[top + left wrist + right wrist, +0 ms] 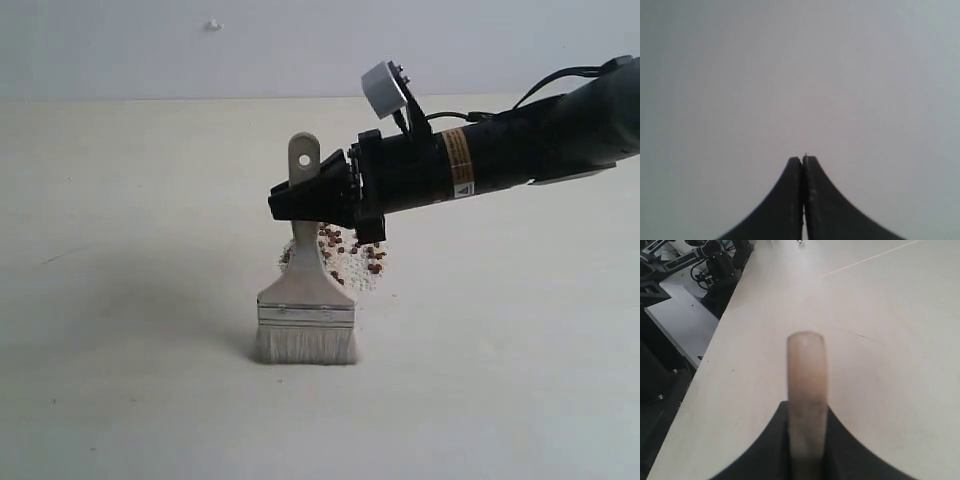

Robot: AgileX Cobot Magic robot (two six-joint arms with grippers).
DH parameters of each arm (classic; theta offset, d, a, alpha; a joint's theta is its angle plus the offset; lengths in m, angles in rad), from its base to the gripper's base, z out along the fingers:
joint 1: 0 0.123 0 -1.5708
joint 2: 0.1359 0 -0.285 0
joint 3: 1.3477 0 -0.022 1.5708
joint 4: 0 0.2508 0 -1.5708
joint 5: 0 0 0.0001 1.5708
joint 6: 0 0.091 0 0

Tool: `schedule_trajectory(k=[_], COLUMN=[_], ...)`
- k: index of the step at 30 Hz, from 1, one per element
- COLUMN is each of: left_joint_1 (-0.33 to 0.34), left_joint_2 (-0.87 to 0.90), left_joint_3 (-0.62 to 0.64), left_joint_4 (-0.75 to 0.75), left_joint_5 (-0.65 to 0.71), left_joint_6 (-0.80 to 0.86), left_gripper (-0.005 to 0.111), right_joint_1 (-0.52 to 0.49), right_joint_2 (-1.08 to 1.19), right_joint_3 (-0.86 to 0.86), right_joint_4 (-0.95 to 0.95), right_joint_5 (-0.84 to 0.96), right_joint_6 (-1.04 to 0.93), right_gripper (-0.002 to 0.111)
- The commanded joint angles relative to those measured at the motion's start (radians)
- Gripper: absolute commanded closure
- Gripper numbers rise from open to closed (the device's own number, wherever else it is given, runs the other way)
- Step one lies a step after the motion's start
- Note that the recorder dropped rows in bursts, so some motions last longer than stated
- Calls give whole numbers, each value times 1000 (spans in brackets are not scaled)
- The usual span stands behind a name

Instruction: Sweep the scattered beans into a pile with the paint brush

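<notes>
1. The paint brush (pixel 305 305) is held upright, its pale bristles pressed on the surface (pixel 120 330).
2. Its wooden handle is clamped near the upper end by the right fingers (pixel 310 200); the holed tip is left showing above them.
3. The beans (pixel 348 255) are seen in a loose patch just behind the brush, right of the handle in the exterior view, mixed with whitish crumbs (pixel 365 280).
4. The left fingers (pixel 792 180) are pressed together on nothing.
</notes>
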Motion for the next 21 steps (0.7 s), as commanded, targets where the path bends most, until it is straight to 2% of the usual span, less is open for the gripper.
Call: schedule_trajectory(k=[1, 9, 21], left_joint_1=[-6, -6, -6], left_joint_2=[-3, -3, -3], left_joint_3=[0, 0, 0], left_joint_4=[-3, -3, -3], left_joint_5=[2, 2, 2], left_joint_6=[-3, -3, -3], left_gripper=[107, 107, 107], right_joint_1=[-3, -3, -22], right_joint_2=[5, 11, 87], right_joint_3=[-49, -123, -224], right_joint_4=[-12, -52, -67], right_joint_5=[47, 160, 176], right_joint_6=[2, 9, 52], right_gripper=[108, 108, 108])
